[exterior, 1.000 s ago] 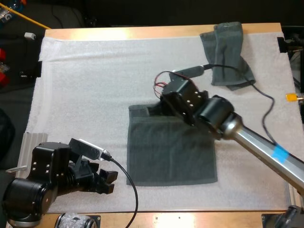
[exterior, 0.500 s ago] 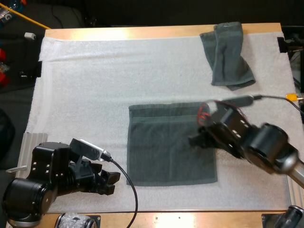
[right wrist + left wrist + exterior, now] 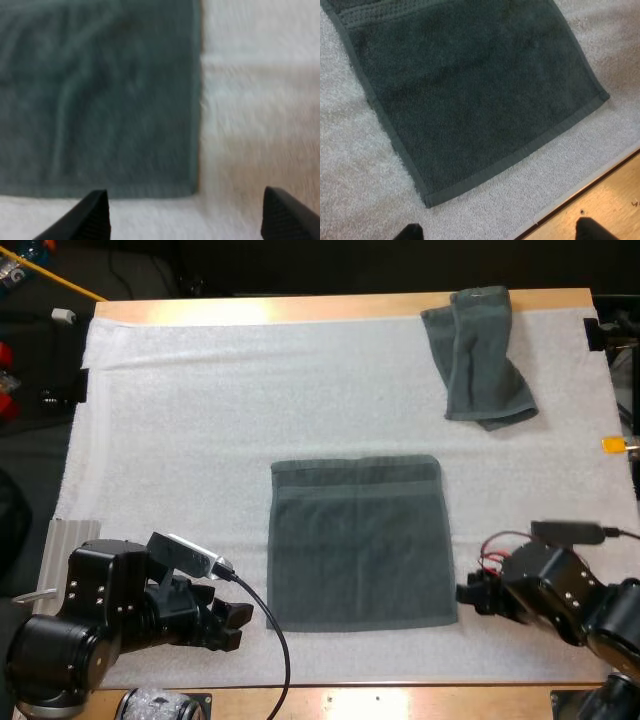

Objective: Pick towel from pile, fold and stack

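Observation:
A dark grey-green towel (image 3: 360,540) lies spread flat in the middle of the mat. A second towel (image 3: 478,355), crumpled, sits at the far right near the table's back edge. My left gripper (image 3: 235,625) is raised well above the mat just left of the flat towel's near left corner, fingers apart. The left wrist view looks over that towel (image 3: 470,90), with my left gripper (image 3: 497,232) open short of its near corner. My right gripper (image 3: 470,597) sits just right of the towel's near right corner. In the right wrist view my right gripper (image 3: 192,220) is open, with the towel's corner (image 3: 192,190) ahead, between its fingers.
The white mat (image 3: 180,420) covers most of the wooden table (image 3: 300,308). The table's near edge (image 3: 600,200) runs close beside the left gripper.
My right arm has swung from over the flat towel's far edge back to the mat beside its near right corner. The towel now lies uncovered. The left arm has barely moved.

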`<state>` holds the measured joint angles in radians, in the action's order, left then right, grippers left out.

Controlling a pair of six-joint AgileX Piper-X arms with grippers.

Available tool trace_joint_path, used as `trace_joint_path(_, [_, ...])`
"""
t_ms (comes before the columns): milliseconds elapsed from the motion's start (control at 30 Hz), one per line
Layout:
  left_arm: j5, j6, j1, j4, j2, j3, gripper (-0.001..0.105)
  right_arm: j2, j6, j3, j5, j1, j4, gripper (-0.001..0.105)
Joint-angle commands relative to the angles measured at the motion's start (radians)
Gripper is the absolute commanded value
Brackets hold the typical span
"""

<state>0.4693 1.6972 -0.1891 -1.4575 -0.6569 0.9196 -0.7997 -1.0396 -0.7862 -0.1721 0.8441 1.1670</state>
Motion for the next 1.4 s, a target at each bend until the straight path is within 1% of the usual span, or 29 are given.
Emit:
trace_joint_path(0, [0.008, 0.006, -0.005, -0.005, 0.005, 0.005, 0.059, 0.009, 0.02, 0.019, 0.018, -0.002, 0.0, 0.062])
trace_joint_path(100, [0.008, 0.006, -0.005, -0.01, 0.005, 0.005, 0.059, 0.016, 0.048, 0.101, 0.053, -0.002, -0.059, 0.062])
trace_joint_path(167, [0.008, 0.006, -0.005, -0.023, 0.005, 0.001, 0.059, 0.009, 0.091, 0.18, 0.098, -0.002, -0.163, 0.062])
trace_joint_path(200, [0.008, 0.006, -0.005, -0.026, 0.005, -0.002, 0.059, 0.005, 0.1, 0.196, 0.117, -0.002, -0.2, 0.062])
trace_joint_path(267, [0.008, 0.006, -0.005, -0.034, 0.005, -0.019, 0.059, -0.012, 0.156, 0.266, 0.164, -0.002, -0.31, 0.062])
trace_joint_path(367, [0.008, 0.006, -0.005, -0.041, 0.005, -0.053, 0.059, -0.045, 0.215, 0.334, 0.178, -0.002, -0.395, 0.062])
trace_joint_path(433, [0.008, 0.006, -0.005, -0.044, 0.005, -0.074, 0.059, -0.069, 0.237, 0.362, 0.178, -0.002, -0.435, 0.062])
trace_joint_path(600, [0.008, 0.006, -0.005, -0.044, 0.005, -0.136, 0.059, -0.131, 0.282, 0.408, 0.2, -0.002, -0.539, 0.062])
trace_joint_path(700, [0.008, 0.006, -0.005, -0.044, 0.005, -0.169, 0.059, -0.184, 0.328, 0.423, 0.203, -0.002, -0.615, 0.062])
trace_joint_path(767, [0.008, 0.004, -0.005, -0.044, 0.005, -0.192, 0.059, -0.236, 0.374, 0.428, 0.224, -0.002, -0.658, 0.062])
trace_joint_path(867, [0.008, 0.004, -0.005, -0.044, 0.005, -0.212, 0.059, -0.295, 0.392, 0.428, 0.237, -0.002, -0.69, 0.062])
trace_joint_path(1000, [0.008, 0.004, -0.005, -0.044, 0.005, -0.215, 0.059, -0.325, 0.424, 0.428, 0.238, -0.002, -0.723, 0.061])
trace_joint_path(1033, [0.008, 0.004, -0.005, -0.044, 0.005, -0.215, 0.059, -0.326, 0.428, 0.428, 0.238, -0.002, -0.727, 0.058])
trace_joint_path(1100, [0.008, 0.004, -0.005, -0.044, 0.005, -0.215, 0.059, -0.326, 0.427, 0.428, 0.238, -0.002, -0.729, 0.049])
trace_joint_path(1167, [0.008, 0.004, -0.005, -0.044, 0.005, -0.215, 0.059, -0.326, 0.427, 0.428, 0.235, -0.002, -0.729, 0.037])
trace_joint_path(1267, [0.008, 0.004, -0.005, -0.044, 0.005, -0.215, 0.059, -0.326, 0.428, 0.428, 0.222, -0.002, -0.729, 0.025])
trace_joint_path(1300, [0.008, 0.002, -0.005, -0.043, 0.005, -0.215, 0.059, -0.326, 0.43, 0.428, 0.218, -0.002, -0.729, 0.023])
trace_joint_path(1367, [0.008, 0.002, -0.005, -0.038, 0.005, -0.215, 0.059, -0.326, 0.431, 0.428, 0.208, -0.002, -0.729, 0.014])
